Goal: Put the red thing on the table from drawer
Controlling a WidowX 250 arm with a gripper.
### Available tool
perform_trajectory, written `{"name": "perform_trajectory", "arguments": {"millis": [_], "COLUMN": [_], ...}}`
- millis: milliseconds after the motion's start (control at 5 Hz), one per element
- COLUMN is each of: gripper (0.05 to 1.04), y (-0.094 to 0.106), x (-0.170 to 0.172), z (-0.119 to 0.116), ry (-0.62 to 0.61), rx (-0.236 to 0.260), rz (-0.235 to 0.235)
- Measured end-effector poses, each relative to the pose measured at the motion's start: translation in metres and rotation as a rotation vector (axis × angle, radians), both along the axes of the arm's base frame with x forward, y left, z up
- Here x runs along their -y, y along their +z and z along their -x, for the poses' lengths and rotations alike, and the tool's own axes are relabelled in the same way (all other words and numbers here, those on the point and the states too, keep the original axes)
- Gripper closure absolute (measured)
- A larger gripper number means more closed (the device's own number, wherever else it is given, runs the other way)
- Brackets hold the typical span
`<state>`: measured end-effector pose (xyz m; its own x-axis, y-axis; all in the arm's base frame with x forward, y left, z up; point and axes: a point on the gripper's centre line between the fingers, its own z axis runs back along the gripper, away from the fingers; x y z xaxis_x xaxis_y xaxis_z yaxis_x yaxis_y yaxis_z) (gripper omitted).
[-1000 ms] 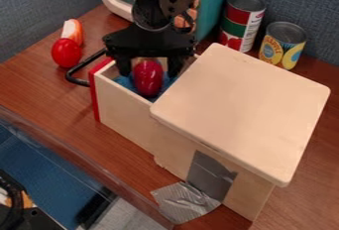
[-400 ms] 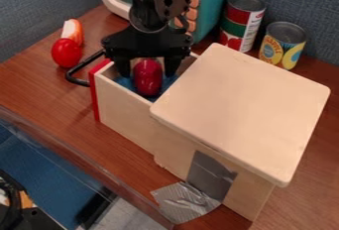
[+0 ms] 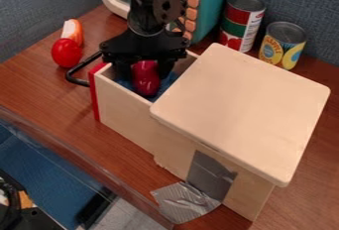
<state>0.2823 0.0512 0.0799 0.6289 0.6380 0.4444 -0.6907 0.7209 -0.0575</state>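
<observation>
Toward eleven o'clock from the middle of the view, gripper [image 3: 144,73] hangs over the pulled-out drawer [image 3: 126,112], pointing down. Its arm comes in from twelve. Fingers parted, one on either side of the red thing [image 3: 145,86]; whether either pad touches it, I cannot tell.

Red thing: glossy, inside the drawer, below the gripper's middle. Blue material [image 3: 123,81] shows around it.

Drawer juts toward ten o'clock from a pale wooden box [image 3: 248,110] with a flat, rounded-corner top. Red front on the drawer, black handle [image 3: 80,82] sticking out beyond it.

Table [image 3: 43,92]: brown, wood-grained. At ten o'clock, a smaller round red piece [image 3: 66,53], well outside the drawer; just past it on its twelve o'clock side, an orange-and-white piece [image 3: 74,29].

Between twelve and one, a teal toy microwave [image 3: 217,6] with orange buttons. At one o'clock, a tall can [image 3: 242,23], upright. At two, a shorter can [image 3: 283,44], yellow fruit on its label, also upright. Near six, silver tape [image 3: 189,203] at the foot of the box, more of it on the box's side.
</observation>
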Motion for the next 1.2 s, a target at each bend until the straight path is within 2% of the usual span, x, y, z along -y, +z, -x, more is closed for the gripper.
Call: {"name": "perform_trajectory", "arguments": {"millis": [200, 400, 600, 800, 1000, 1200], "gripper": [0.666, 0.901, 1.022, 1.02, 0.888, 0.634], "y": [0.006, 0.024, 0.048, 0.056, 0.053, 0.041], "x": [-0.001, 0.002, 0.005, 0.007, 0.005, 0.004], "z": [-0.001, 0.001, 0.001, 0.005, 0.006, 0.007], "ry": [0.005, -0.01, -0.015, -0.013, -0.014, -0.012], "rx": [0.021, 0.07, 0.124, 0.13, 0.122, 0.093], "rz": [-0.005, 0.006, 0.022, 0.035, 0.041, 0.036]}}
